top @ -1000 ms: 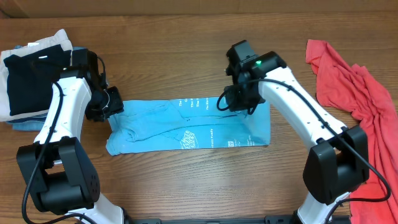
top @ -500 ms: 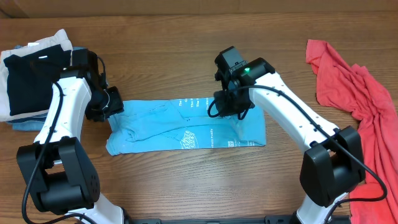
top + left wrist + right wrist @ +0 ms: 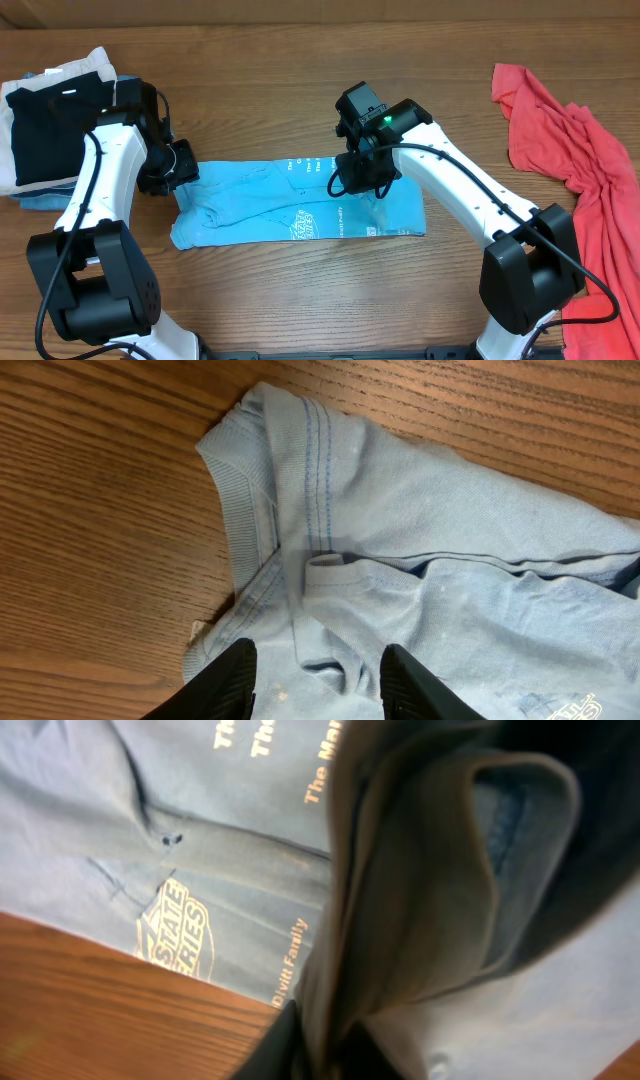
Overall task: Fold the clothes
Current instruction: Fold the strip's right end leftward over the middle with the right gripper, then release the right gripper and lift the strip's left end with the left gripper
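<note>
Since the T-shirt [image 3: 250, 205] lies as a long strip running left to right across the surface [image 3: 300, 60], your coming fold turns on that axis; the right tool [image 3: 362, 178] hangs over the strip's middle, pinching a raised fold of its right-hand end, with the collar end away to its left; the left tool [image 3: 178, 165] stands spread over the collar [image 3: 240, 530], gripping nothing; your right arm is nearer the loose end. You have no bin or basket in view; a stack of folded pieces [image 3: 50, 110] rests beside the left arm; the coral-red cloth sprawls well apart at the right edge.
</note>
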Controlling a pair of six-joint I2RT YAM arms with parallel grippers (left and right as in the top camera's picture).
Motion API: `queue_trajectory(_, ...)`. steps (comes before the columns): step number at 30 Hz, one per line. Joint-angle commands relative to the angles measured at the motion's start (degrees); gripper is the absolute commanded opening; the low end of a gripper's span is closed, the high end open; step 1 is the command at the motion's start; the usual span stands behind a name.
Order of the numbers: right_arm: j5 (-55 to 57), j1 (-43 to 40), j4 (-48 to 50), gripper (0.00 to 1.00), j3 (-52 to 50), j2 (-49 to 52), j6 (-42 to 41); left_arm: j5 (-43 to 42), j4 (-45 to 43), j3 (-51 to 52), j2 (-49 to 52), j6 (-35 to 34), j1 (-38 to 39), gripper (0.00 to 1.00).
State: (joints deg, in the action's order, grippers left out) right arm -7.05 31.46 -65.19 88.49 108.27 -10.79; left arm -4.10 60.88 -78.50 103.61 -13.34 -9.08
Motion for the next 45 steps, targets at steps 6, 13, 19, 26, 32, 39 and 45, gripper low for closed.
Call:
queue_trajectory(6, -2.1, 0.3, 2.6, 0.48, -0.4, -0.5, 0.7, -0.4, 0.2, -1.2, -1.5, 0.5, 0.1, 0.44)
queue_trajectory(13, -1.4, -0.2, 2.8, 0.49, -0.4, -0.5, 0.7, -0.4, 0.2, -1.2, -1.5, 0.5, 0.1, 0.46)
queue_trajectory(19, 6.9, -0.9, 1.4, 0.49, -0.4, -0.5, 0.7, -0.3, 2.0, -1.2, -1.5, 0.5, 0.1, 0.54)
queue_trajectory(26, 11.3, -5.3, -0.2, 0.51, -0.3, -0.6, -4.3, 2.7, 3.7, -0.5, -1.5, 0.4, 0.1, 0.7)
queue_trajectory(32, 11.3, -9.2, -2.4, 0.52, -0.3, -0.6, -4.3, 4.1, -0.3, 3.1, -0.3, 0.5, 0.1, 0.73)
queue_trajectory(39, 11.3, -9.7, -2.9, 0.52, -0.3, -0.6, -4.3, 4.7, -5.2, 7.0, 3.0, 0.5, 0.1, 0.72)
queue_trajectory(45, 11.3, -9.6, -2.9, 0.52, -0.3, -0.6, -4.3, 4.7, -8.6, 9.3, 6.4, 0.5, 0.1, 0.71)
